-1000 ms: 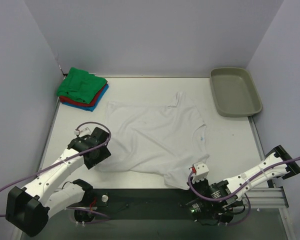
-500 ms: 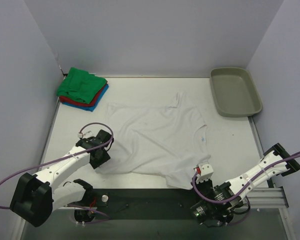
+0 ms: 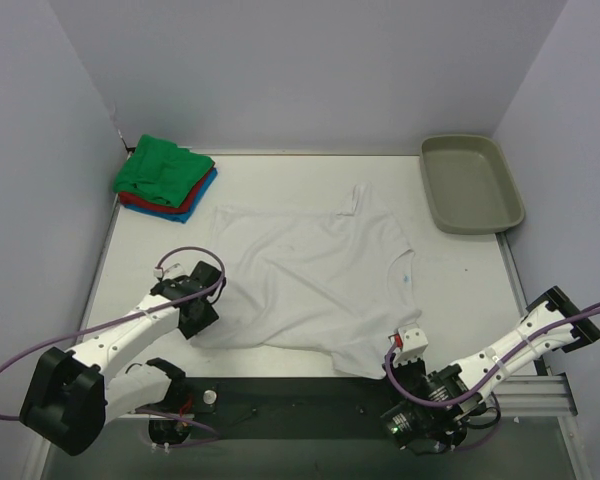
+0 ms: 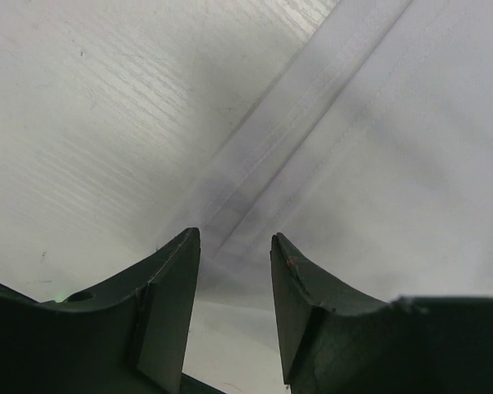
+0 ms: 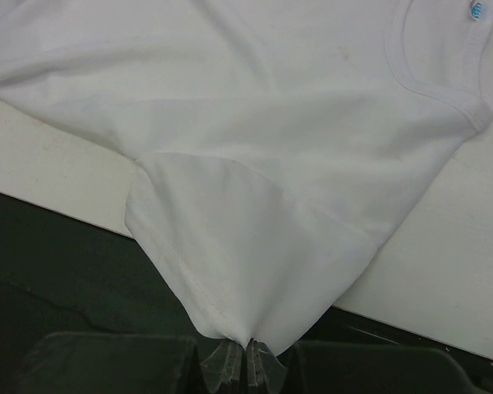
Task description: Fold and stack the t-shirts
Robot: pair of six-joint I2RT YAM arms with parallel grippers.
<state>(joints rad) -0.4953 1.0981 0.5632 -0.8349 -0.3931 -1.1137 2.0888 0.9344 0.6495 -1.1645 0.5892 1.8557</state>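
The white t-shirt (image 3: 310,280) lies spread out on the table. My left gripper (image 3: 202,318) is at its near-left edge. In the left wrist view the left gripper (image 4: 234,242) stands open, low over the stitched hem (image 4: 287,139), with white cloth showing in the gap. My right gripper (image 3: 380,368) is at the table's near edge, shut on a corner of the white t-shirt (image 5: 255,148). That corner hangs as a pulled cone into the right gripper (image 5: 248,355). Folded green (image 3: 163,168), red (image 3: 145,203) and blue (image 3: 190,210) t-shirts sit stacked at the back left.
A grey-beige tray (image 3: 472,183) sits at the back right. Walls close in the table on the left, back and right. A dark strip (image 5: 57,263) runs along the near edge below the table top.
The left gripper has settled lower onto the shirt's near-left hem and its jaws have narrowed. The right gripper has stayed at the near edge, still holding the cloth.
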